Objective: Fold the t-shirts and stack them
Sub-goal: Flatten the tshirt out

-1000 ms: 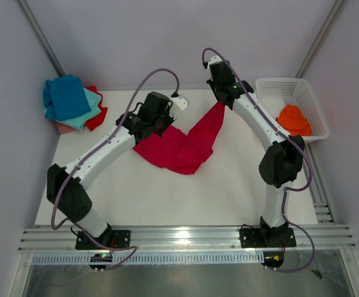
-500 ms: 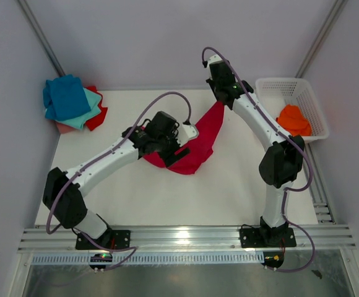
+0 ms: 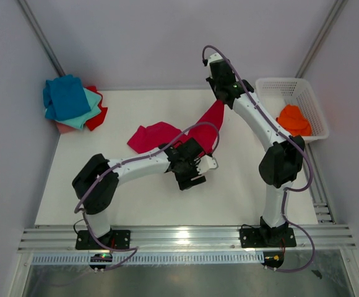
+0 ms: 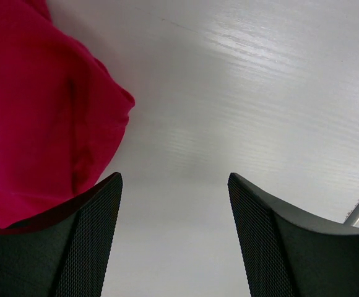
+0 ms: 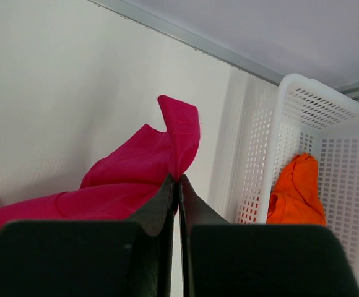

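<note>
The crimson t-shirt [image 3: 151,136] lies crumpled in the middle of the table, and one end [image 5: 136,167] rises toward the back. My right gripper [image 5: 179,179] is shut on that raised edge, holding it above the table near the back [image 3: 221,102]. My left gripper [image 4: 173,179] is open over bare table, with nothing between its fingers. The crimson cloth [image 4: 37,111] sits just beside its left finger. In the top view the left gripper [image 3: 207,167] is at the shirt's near right edge. Blue [image 3: 65,96], teal [image 3: 91,104] and red [image 3: 99,116] t-shirts are piled at the back left.
A white lattice basket [image 3: 303,93] stands at the back right with an orange t-shirt [image 3: 293,119] inside; in the right wrist view the basket [image 5: 328,117] is close to the gripper's right. A metal rail [image 3: 179,238] runs along the near edge.
My left gripper has opened, then swung right and nearer. The crimson shirt's left part still lies on the table. The right gripper still holds its edge.
</note>
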Controlling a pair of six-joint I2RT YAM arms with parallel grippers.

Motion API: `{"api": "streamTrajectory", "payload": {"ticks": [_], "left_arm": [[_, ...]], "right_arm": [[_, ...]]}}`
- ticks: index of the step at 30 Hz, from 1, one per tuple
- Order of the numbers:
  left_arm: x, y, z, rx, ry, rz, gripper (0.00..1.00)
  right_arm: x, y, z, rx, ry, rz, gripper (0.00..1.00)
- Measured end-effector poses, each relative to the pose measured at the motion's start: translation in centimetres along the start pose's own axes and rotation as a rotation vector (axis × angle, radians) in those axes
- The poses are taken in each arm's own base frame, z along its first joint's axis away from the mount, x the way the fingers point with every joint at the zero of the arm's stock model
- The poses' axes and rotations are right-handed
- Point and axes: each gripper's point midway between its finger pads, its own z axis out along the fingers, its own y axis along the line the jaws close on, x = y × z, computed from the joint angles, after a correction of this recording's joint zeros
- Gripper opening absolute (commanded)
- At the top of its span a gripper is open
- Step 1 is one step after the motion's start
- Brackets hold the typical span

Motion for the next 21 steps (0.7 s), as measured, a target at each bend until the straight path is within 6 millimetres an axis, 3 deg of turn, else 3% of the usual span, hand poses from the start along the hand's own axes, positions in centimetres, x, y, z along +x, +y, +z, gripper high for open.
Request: {"api": "streamTrajectory", "payload": {"ticks": [8, 21], "left_arm": [[-0.5, -0.5, 1.7, 0.008, 0.005, -0.005, 0.69], [-2.4, 1.1, 2.9, -0.075, -0.035, -0.013, 0.65]], "right_arm": [[0.0, 0.0, 0.0, 0.000, 0.000, -0.001, 0.03], [0.4, 0.4, 0.3, -0.011, 0.006, -0.004, 0.03]]}}
